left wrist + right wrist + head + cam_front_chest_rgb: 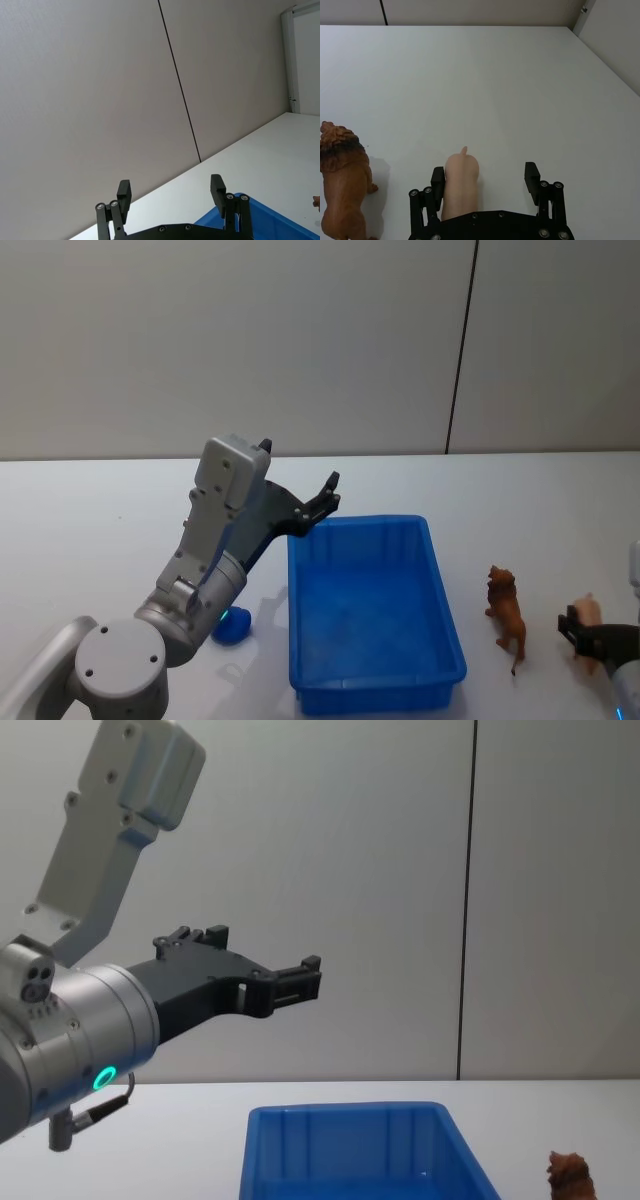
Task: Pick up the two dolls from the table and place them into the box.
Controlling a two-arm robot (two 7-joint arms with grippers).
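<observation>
Plausibly, the pale pink, pig-like doll (461,185) could be pushed aside rather than gripped, being set close against one jaw of the right gripper (485,172), whose wide-open, empty jaws are held low over the white worktop (520,75). The brown maned doll (507,615) is seen beside the bright blue rectangular plastic box (293,610); the left gripper (170,186) is raised, jaws open, empty.

I get bright, even, soft light in every view, falling from above to judge by the short shadows. The white desk (520,500) reads flat and matte. Shadows are pale and soft-edged: one lies beside the brown doll (342,175), another just left of the blue box (370,610), whose floor carries a dull sheen.
</observation>
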